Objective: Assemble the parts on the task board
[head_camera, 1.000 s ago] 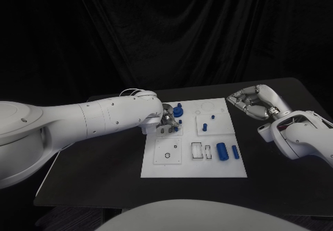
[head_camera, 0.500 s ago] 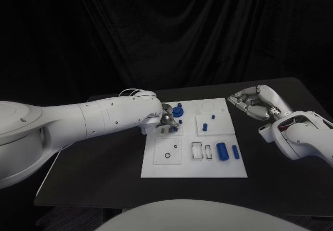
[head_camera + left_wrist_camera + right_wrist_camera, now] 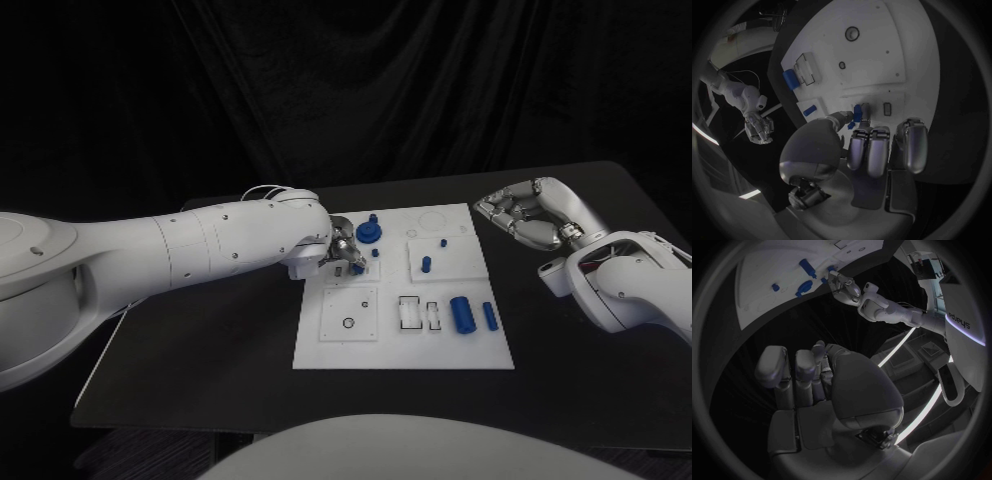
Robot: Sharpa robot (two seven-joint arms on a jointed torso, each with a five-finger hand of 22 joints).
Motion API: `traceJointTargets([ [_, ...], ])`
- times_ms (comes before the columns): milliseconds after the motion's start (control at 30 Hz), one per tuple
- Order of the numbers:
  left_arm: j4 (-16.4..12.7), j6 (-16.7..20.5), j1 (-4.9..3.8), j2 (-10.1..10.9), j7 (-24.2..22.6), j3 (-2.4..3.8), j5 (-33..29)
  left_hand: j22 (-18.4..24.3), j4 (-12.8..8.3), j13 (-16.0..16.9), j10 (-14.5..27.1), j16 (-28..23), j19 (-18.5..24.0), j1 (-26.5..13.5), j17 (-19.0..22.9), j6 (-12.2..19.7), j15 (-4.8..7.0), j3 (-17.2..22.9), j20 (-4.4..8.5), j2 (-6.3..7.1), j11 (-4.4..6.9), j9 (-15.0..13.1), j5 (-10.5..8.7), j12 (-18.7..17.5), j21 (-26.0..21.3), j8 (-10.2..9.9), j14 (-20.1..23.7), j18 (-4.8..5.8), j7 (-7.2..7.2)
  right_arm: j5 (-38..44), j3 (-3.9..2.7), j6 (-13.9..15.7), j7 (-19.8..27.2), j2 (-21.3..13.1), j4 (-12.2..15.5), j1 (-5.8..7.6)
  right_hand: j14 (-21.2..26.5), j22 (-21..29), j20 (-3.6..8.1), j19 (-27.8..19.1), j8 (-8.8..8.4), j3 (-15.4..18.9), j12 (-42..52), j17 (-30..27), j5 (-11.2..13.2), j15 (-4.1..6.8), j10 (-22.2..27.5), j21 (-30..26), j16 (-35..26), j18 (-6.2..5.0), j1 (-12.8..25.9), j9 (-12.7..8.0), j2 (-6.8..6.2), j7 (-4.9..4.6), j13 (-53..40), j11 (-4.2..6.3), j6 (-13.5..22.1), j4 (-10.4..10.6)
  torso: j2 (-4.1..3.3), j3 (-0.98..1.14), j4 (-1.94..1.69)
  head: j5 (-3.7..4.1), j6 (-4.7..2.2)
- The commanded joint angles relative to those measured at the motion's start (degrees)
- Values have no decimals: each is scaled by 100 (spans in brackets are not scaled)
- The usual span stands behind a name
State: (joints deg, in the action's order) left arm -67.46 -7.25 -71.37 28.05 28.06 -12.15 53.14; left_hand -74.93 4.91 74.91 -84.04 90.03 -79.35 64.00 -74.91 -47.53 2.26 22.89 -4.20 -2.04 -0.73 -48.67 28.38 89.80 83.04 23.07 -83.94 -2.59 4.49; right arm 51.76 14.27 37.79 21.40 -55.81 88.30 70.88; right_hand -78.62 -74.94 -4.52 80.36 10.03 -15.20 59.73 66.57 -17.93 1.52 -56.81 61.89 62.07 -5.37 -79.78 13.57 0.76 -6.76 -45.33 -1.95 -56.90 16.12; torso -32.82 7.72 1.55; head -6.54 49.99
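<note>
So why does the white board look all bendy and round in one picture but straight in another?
In the left wrist view a fisheye lens curves the task board behind the left hand; in the head view the board's edges run straight; in the right wrist view it bends too, with bright light strips glaring near the rim.

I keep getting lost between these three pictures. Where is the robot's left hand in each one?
Head view: the left hand is at the task board's left edge, beside the blue pieces.
Left wrist view: it fills the middle, pinching a small blue part.
Right wrist view: small and distant, at the board's edge.
Shared landmark: the white task board.
</note>
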Motion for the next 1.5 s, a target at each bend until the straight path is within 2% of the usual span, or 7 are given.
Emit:
traceJointTargets([
  [33, -32, 48, 14, 15, -28, 5, -10, -302, -103, 1509, -596, -3, -3, -76, -1509, -39, 45, 184, 45, 47, 40, -54, 60, 20, -40, -42, -606, -78, -2, 1, -4, -58, -115, -9, 0, -16, -7, -819, -18, -5, -19, -29, -14, -5, -14, -12, 20, -20, -20, 15, -79, -2, 0, 16, 5, -33, 39, 3, -1, 0, 1, -5, 1],
  [267, -64, 122, 18, 93, -25, 5, -10, -317, -150, 1509, -596, -3, -13, -127, -1509, -69, 47, 315, 45, 72, 37, -104, 21, 20, -41, -68, -606, -75, -1, 1, -4, -78, -134, -5, -5, -23, -2, -818, -19, -7, -23, -30, -21, -13, -18, -14, 29, -24, -30, 14, -77, -3, -1, 13, 12, -36, 44, 7, 0, 1, -3, -1, 1],
  [467, -97, 142, 33, 179, -4, 4, -10, -311, -131, 1509, -596, -3, -3, -227, -1509, -91, 44, 363, 42, 91, 35, -145, -111, 20, -56, -105, -606, -79, 0, 1, -4, -93, -149, -12, -11, -31, 3, -813, -20, -14, -27, -31, -30, -20, -21, -16, 41, -42, -40, 11, -76, -3, -3, 10, 25, -39, 48, 10, 2, -1, -1, -22, 1],
  [667, -122, 164, 75, 244, 1, 4, -10, -311, -100, 1509, -596, -3, 0, -303, -1509, -95, 42, 380, 41, 88, 32, -168, -247, 20, -66, -151, -606, -81, 2, 1, -4, -108, -162, -11, -18, -42, 7, -811, -21, -18, -30, -32, -40, -26, -23, -18, 53, -52, -47, 10, -76, -3, -4, 8, 38, -41, 52, 12, 1, -3, 8, -46, 1],
  [867, -118, 177, 127, 253, -19, 4, -10, -312, -83, 1509, -596, -3, 3, -341, -1509, -108, 40, 390, 39, 77, 31, -180, -330, 20, -73, -180, -606, -82, 2, 1, -4, -122, -171, -11, -23, -51, 9, -807, -22, -23, -32, -34, -43, -27, -24, -19, 58, -65, -49, 7, -76, -4, -4, 6, 41, -42, 56, 13, 3, -4, -9, -49, 1],
  [1200, -114, 279, 197, 237, -88, 4, -11, -291, -72, 1509, -596, -3, 23, -355, -1509, -123, 40, 403, 39, 57, 31, -188, -376, 20, -91, -193, -606, -88, 1, 1, -4, -137, -197, -28, -17, -53, 9, -807, -22, -23, -32, -34, -43, -27, -24, -19, 58, -65, -49, 7, -76, -4, -4, 6, 41, -42, 56, 13, 0, -2, 6, -54, 1],
  [1500, -133, 415, 221, 242, -157, 5, -11, -294, -69, 1509, -596, -3, 22, -360, -1509, -176, 44, 426, 40, 29, 39, -208, -396, 20, -94, -190, -606, -89, -11, 1, -4, -159, -217, -20, -29, -56, 16, -804, -24, -29, -37, -37, -51, -36, -27, -22, 69, -77, -61, 6, -78, -4, -4, 4, 50, -45, 61, 14, -4, 1, 7, -70, 1],
])
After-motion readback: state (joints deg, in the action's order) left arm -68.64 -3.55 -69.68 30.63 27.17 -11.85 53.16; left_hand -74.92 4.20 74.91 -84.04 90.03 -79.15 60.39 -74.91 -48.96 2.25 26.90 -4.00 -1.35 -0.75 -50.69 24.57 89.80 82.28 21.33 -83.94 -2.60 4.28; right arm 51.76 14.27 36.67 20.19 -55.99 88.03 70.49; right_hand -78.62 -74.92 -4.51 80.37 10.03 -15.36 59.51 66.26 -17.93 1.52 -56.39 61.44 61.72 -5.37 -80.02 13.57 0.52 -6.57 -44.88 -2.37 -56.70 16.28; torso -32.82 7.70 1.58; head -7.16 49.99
